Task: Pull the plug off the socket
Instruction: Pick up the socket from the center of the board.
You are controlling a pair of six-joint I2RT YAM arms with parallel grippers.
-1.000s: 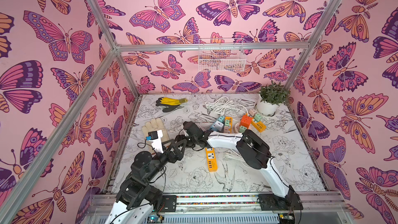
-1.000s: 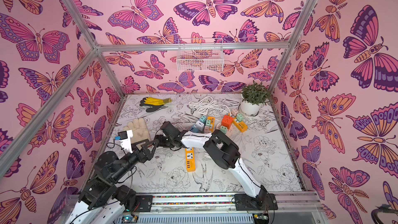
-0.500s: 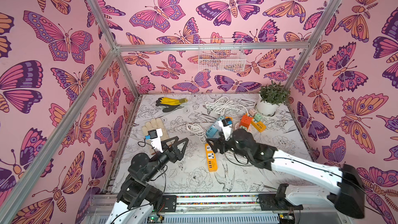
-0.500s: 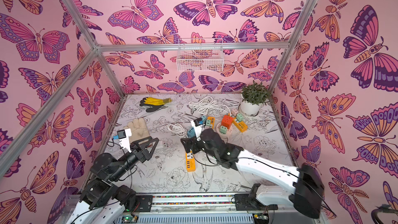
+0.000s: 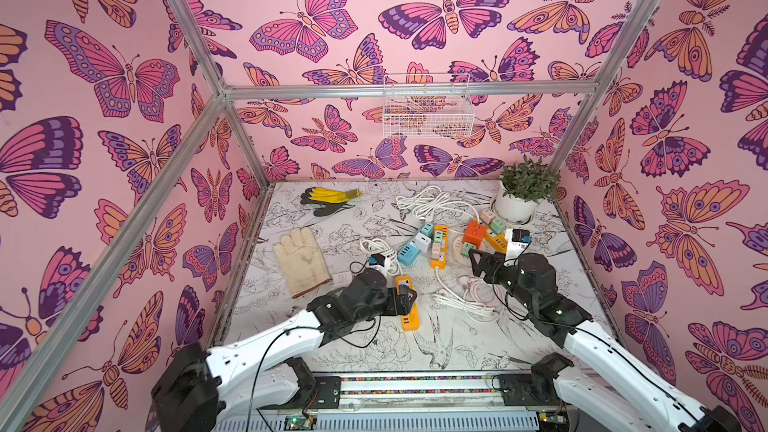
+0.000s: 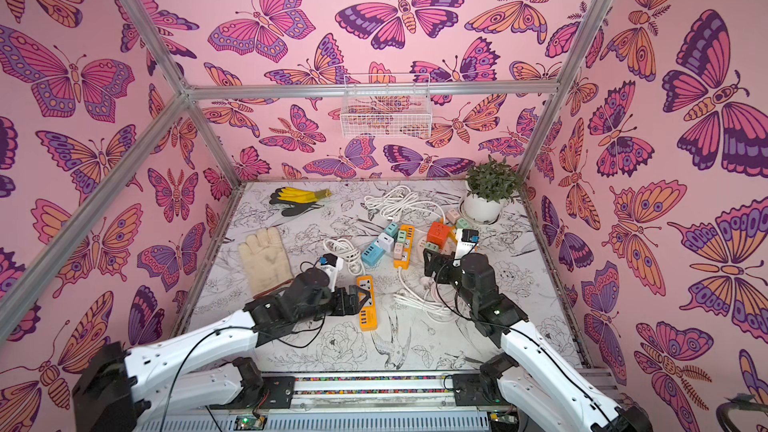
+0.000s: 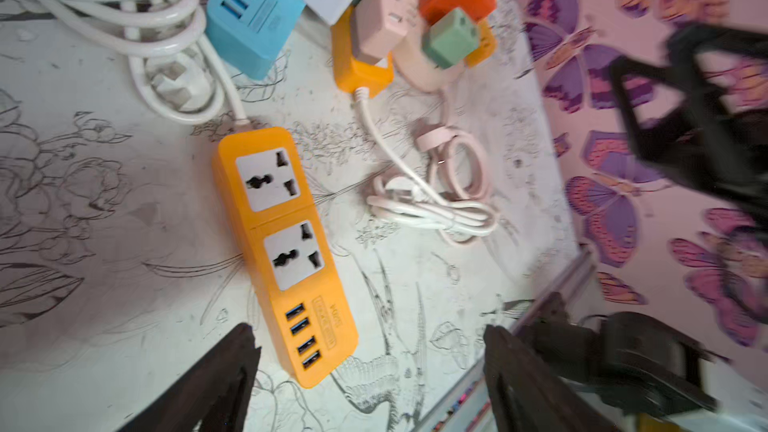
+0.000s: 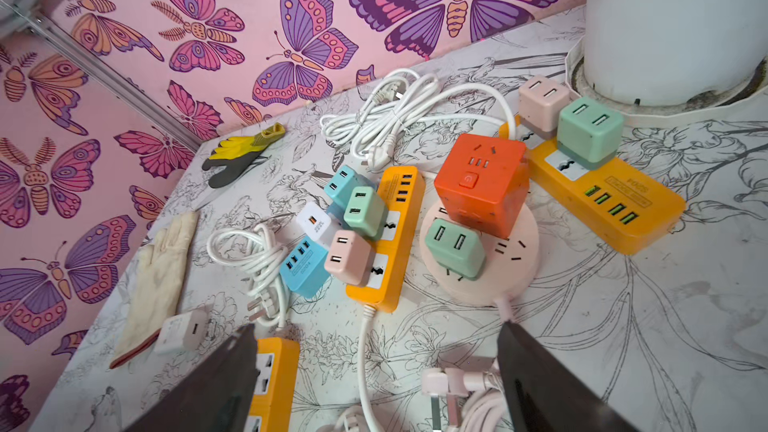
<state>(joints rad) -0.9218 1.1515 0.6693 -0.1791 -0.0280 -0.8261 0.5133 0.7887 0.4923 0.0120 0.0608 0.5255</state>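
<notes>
With both claws spread and empty, the left gripper over a bare orange strip and the right gripper facing the round pink socket, the green plug seated there looks light, rigid and slick, best pinched across its flat sides

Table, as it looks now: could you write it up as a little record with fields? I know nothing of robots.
left hand: open, at the near strip
near strip: both sockets empty
right hand: open, holding nothing, facing the round socket
round socket: green plug and orange cube on it
also there: glove, plant
</notes>
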